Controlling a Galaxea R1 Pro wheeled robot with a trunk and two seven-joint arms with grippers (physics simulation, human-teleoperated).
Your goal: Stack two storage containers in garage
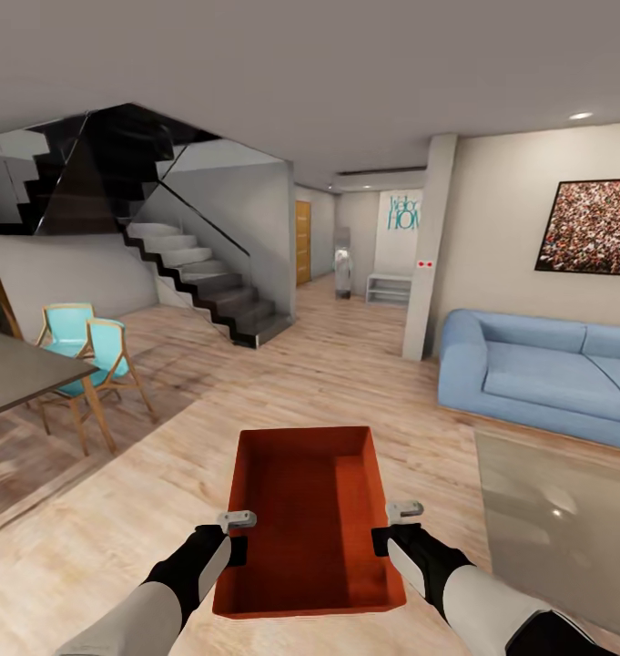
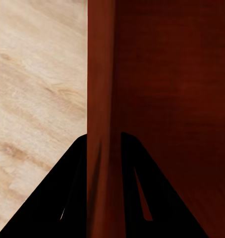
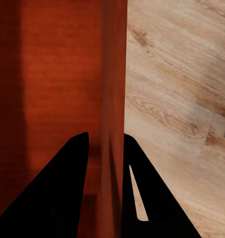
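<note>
I hold one orange-red storage container point(image 1: 310, 519) level in front of me, above the light wood floor of the living room. My left gripper point(image 1: 239, 545) is shut on its left wall, and the left wrist view has that wall point(image 2: 102, 99) running between the black fingers point(image 2: 63, 198). My right gripper point(image 1: 382, 536) is shut on its right wall point(image 3: 112, 99), again clamped between dark fingers point(image 3: 142, 198). The container is empty.
A blue sofa point(image 1: 537, 374) stands at the right with a pale rug point(image 1: 555, 510) before it. At the left are a dark dining table point(image 1: 18, 369) and two turquoise chairs point(image 1: 96, 351). A staircase point(image 1: 200, 282) rises ahead left; a hallway with a wooden door point(image 1: 302, 241) lies beyond.
</note>
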